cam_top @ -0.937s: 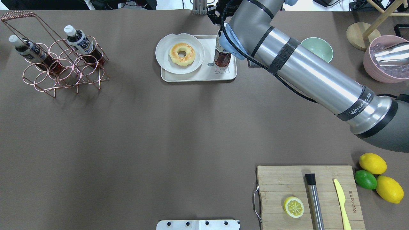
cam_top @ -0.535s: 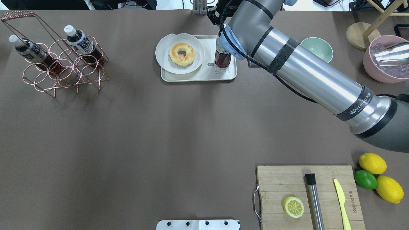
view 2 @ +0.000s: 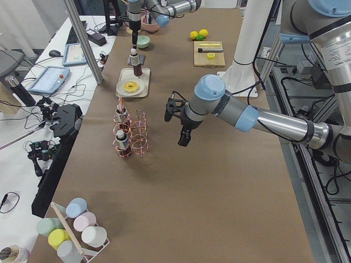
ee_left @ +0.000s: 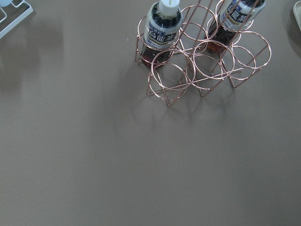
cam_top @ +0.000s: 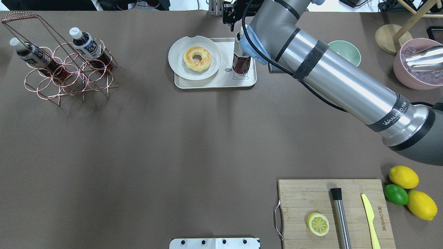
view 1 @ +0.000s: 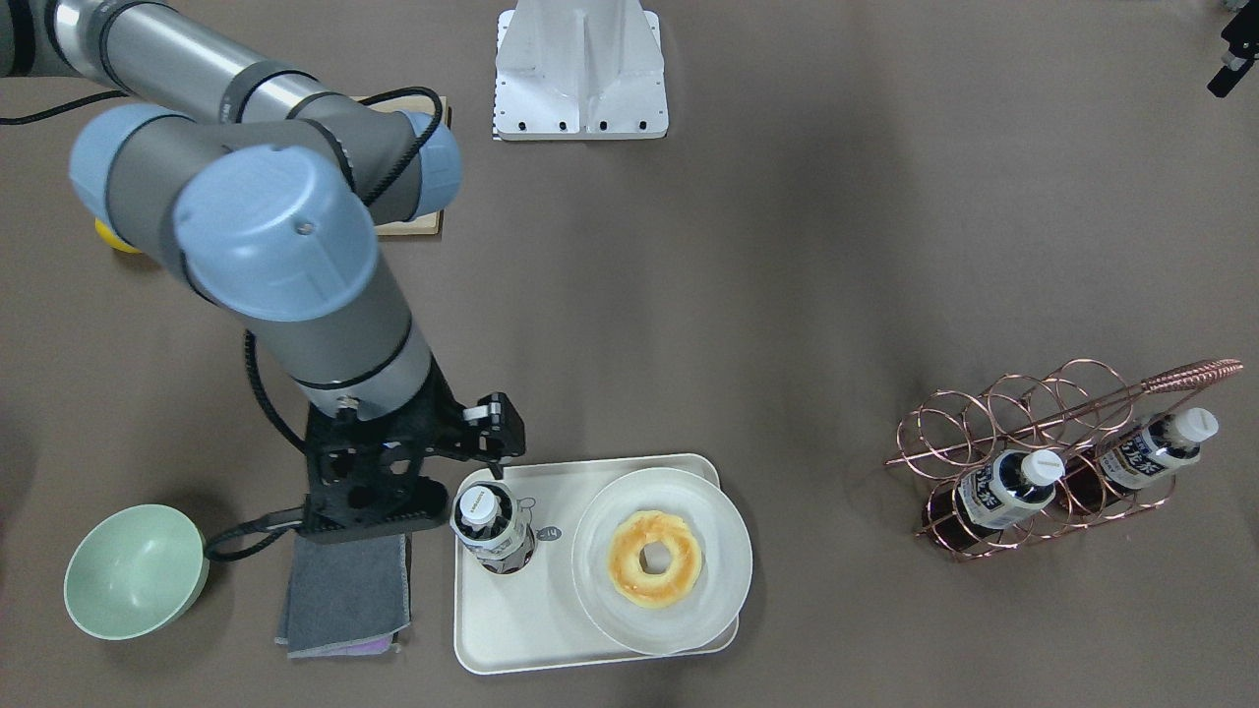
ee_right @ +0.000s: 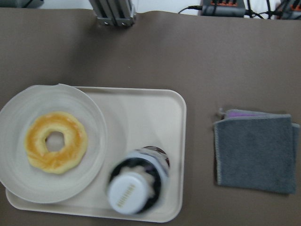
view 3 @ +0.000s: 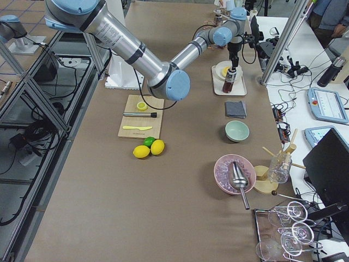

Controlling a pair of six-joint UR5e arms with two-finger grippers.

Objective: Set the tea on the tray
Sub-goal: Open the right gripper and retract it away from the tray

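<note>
The right wrist view looks straight down on the tea (ee_right: 136,188). Its white cap faces the camera as it stands upright inside the tray (ee_right: 141,113), in the corner nearest the grey cloth (ee_right: 254,150). It is inside the raised rim and close beside the plate (ee_right: 19,183) with the donut (ee_right: 55,141), though not touching it. No fingers show in that view.

The overhead view hides the bottle's upper half behind the right arm's blue joint, leaving only the dark lower body visible. The front-facing view fills the gap. There the right gripper (view 1: 493,454) hangs above the cap, off to the robot's side of it, and is not gripping the bottle. One black finger is visible and the other is hidden under the wrist, but the fingers are spread wide.

The right arm stretches long and low across the table (cam_top: 173,138) from the robot's right. Its wrist is turned down over the tray's far edge.

The left gripper (view 2: 184,137) shows as a whole only in the exterior left view. It points down over the table beside the copper wire rack (view 2: 134,134), and the state of its fingers cannot be judged. The left wrist view shows that rack with two more bottles (ee_left: 162,23) leaning in its rings.

The cloth lies just off the tray's short edge, between the tray and the green bowl (view 1: 133,570). A broad stretch of brown table separates the tray from the rack. The cutting board (cam_top: 332,207) sits well apart, near the robot.
</note>
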